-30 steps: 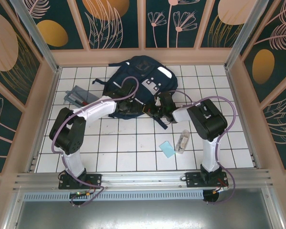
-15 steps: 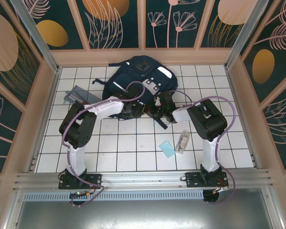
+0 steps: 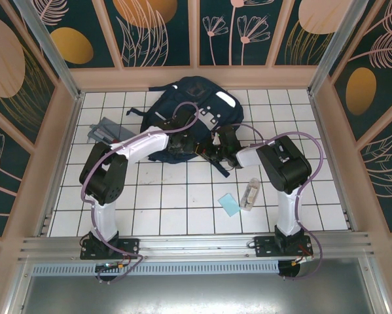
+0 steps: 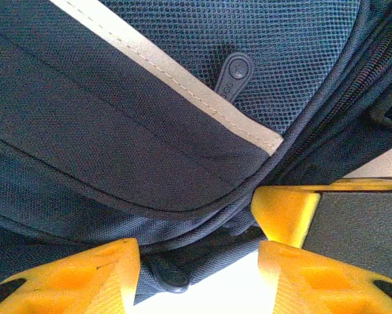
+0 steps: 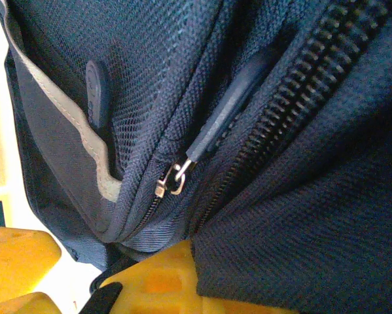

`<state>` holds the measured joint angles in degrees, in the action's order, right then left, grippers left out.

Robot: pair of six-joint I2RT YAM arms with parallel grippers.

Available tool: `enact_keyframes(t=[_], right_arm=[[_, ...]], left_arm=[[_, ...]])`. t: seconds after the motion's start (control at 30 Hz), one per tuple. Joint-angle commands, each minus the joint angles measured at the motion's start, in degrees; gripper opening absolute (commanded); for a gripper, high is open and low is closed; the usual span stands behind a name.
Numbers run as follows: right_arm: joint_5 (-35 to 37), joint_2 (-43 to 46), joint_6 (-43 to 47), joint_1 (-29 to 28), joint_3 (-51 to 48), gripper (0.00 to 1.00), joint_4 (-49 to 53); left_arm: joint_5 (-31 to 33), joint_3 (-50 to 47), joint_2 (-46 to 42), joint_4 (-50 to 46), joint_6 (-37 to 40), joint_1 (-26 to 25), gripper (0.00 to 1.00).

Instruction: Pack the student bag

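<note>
Left gripper [image 4: 199,265] stands with jaws apart at the near edge of the student bag [image 3: 194,101]; right gripper [image 3: 214,149] is clenched just beside it.

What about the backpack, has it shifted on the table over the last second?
No. The backpack lies on the same white tiles of the table, and its top edge is still up against the back wall.

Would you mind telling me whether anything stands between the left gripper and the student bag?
Nothing visible does: the left gripper sits right at the student bag's near edge, its yellow fingers apart on either side of a navy fabric fold, with white table showing in the gap.
</note>
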<state>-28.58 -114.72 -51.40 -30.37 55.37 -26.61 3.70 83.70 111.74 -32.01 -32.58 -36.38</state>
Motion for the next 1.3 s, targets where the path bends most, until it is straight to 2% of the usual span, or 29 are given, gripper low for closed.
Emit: enact_keyframes(t=[0.0,0.17,0.3,0.47,0.57,0.63,0.67,0.77,0.8,1.07,1.27], right_arm=[[1.2,-1.3,0.5,0.1,1.5,0.0,-0.2],[1.4,-1.3,0.7,0.1,1.5,0.0,0.1],[1.3,-1.7,0.6,0.1,2.2,0.0,0.1],[1.5,-1.5,0.8,0.2,2.3,0.0,0.5],[1.9,-1.0,1.0,0.4,1.9,0.0,0.7],[2.1,-0.9,0.9,0.5,1.6,0.0,0.6],[2.1,-0.9,0.9,0.5,1.6,0.0,0.5],[2.5,-0.9,1.0,0.5,1.6,0.0,0.7],[2.6,-0.9,1.1,0.5,1.6,0.0,0.8],[6.6,0.0,3.3,1.7,1.8,0.0,5.0],[7.8,0.7,4.7,3.8,1.3,0.0,6.9]], left_arm=[[-0.2,0.7,3.4,-1.7,1.3,0.3,0.5],[0.4,-1.8,5.1,-1.4,0.8,0.3,0.5],[0.4,-4.3,6.6,-1.4,0.8,0.3,0.37],[4.9,-5.9,10.8,-2.3,2.1,0.3,0.33],[3.9,-6.4,12.5,-2.0,2.5,0.3,0.39],[4.3,-6.6,12.9,-2.0,2.9,0.3,0.39],[4.2,-6.8,13.0,-1.9,3.1,0.3,0.35],[5.0,-7.1,12.0,-1.8,3.7,0.3,0.03],[5.4,-7.1,11.4,-2.0,3.9,0.3,0.0],[12.2,-5.2,3.5,-6.4,7.8,2.0,0.0],[14.0,-5.7,-0.6,-6.9,12.0,5.4,0.0]])
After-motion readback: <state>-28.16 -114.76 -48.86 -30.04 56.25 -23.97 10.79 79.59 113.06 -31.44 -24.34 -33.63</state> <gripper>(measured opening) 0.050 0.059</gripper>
